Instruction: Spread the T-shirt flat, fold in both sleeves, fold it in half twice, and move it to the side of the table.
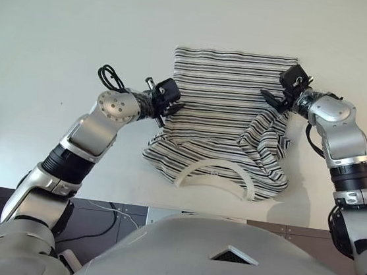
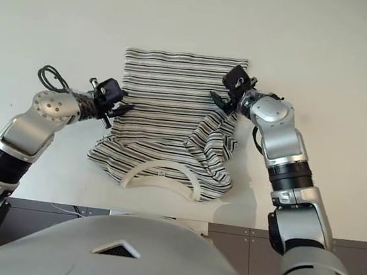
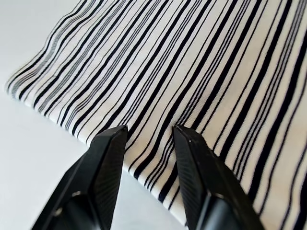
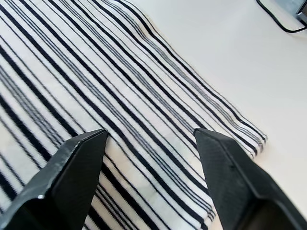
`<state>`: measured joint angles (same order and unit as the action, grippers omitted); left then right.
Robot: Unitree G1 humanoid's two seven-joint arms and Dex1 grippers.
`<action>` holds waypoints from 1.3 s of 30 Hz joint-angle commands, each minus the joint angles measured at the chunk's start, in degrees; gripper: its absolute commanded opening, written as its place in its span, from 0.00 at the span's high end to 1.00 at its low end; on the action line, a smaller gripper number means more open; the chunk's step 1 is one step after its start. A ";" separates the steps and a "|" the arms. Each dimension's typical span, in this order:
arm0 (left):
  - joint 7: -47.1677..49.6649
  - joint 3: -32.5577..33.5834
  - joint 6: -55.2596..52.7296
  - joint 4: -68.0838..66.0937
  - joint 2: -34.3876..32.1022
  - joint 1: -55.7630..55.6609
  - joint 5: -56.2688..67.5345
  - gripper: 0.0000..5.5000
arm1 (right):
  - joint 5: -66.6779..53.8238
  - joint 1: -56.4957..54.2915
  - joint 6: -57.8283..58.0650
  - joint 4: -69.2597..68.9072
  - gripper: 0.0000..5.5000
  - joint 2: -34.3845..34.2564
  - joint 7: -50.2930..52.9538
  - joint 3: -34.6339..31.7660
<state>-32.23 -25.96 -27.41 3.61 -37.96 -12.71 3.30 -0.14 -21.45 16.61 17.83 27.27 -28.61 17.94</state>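
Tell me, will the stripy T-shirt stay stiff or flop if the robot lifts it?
Probably floppy: the T-shirt is soft cloth, already rumpled near its collar. Pushed, it would likely bunch up like its folded sleeve rather than slide.

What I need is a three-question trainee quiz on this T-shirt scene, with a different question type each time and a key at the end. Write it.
1. True or false: the left gripper is shut on the T-shirt.
2. The white collar lies: A) at the shirt's end nearest the robot; B) at its far end; C) hanging off the table.
3. Short answer: which gripper is nearer the bunched-up fabric?
Key: 1 false, its fingers stand open at the shirt's edge; 2 A; 3 the right gripper.
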 commanded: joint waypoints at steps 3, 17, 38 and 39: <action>2.50 1.39 7.24 -29.18 6.11 -11.51 -6.33 0.68 | 3.45 -16.05 -8.33 28.33 0.40 -11.38 12.90 -3.82; 4.73 9.95 1.74 -18.38 12.01 -1.60 -4.13 0.68 | 4.44 4.51 -3.77 -9.83 0.40 -2.90 -5.34 5.25; 6.65 12.86 -12.20 -0.59 13.60 3.91 -3.56 0.68 | -1.92 4.33 8.19 -19.88 0.40 4.73 -15.90 -0.76; 5.37 12.13 -11.67 -1.29 12.91 3.34 -3.78 0.68 | -0.12 4.20 7.37 -15.22 0.40 2.44 -13.86 0.87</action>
<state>-24.48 -11.78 -38.46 4.61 -24.14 -8.79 -0.24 -3.84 -16.85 24.79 -4.61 33.27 -46.06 15.69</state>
